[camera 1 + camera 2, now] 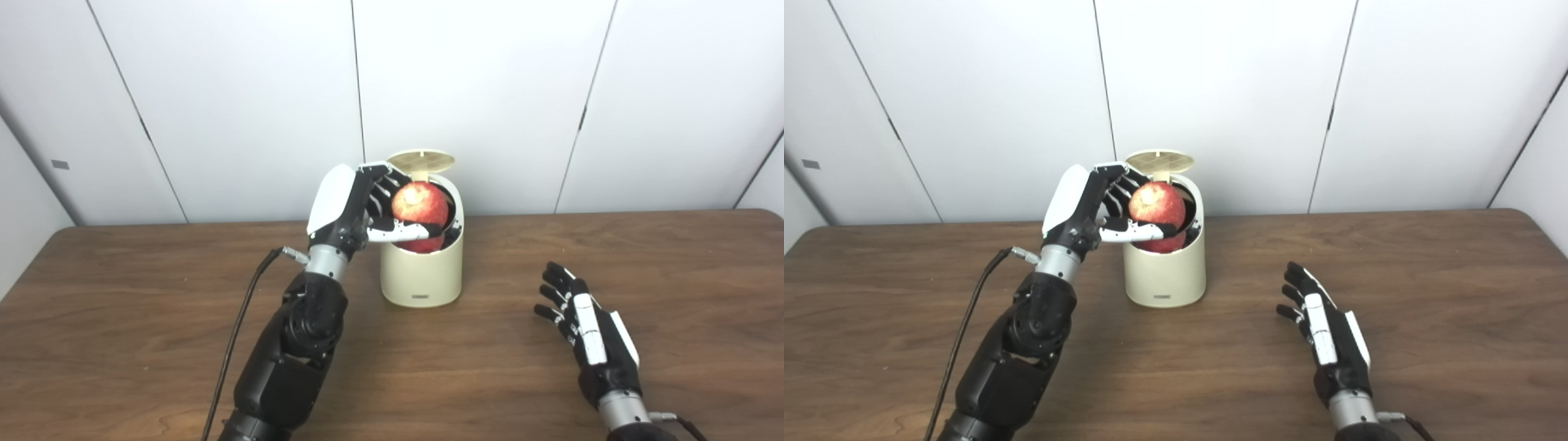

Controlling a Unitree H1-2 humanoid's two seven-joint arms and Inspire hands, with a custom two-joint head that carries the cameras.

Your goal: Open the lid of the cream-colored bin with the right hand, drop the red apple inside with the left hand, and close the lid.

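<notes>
The wide brown tabletop [122, 318] is carrying everything, and the cream-colored bin [421, 275] is standing near its far edge, close to the white wall panels, where both arms can reach it. Its lid [421, 160] is standing tipped up at the back, so the mouth is lying open toward the robot. The left hand [361, 208] is hovering at the bin's left rim with its fingers [401, 231] clamped around the red apple [420, 205], which is sitting right in the opening, partly below the rim, so a release would probably send it straight down inside. The right hand [1326, 334] is resting low over the tabletop, well apart from the bin on its right, fingers spread and holding nothing; I take it to be waiting clear of the drop, close enough to come back for the lid.
</notes>
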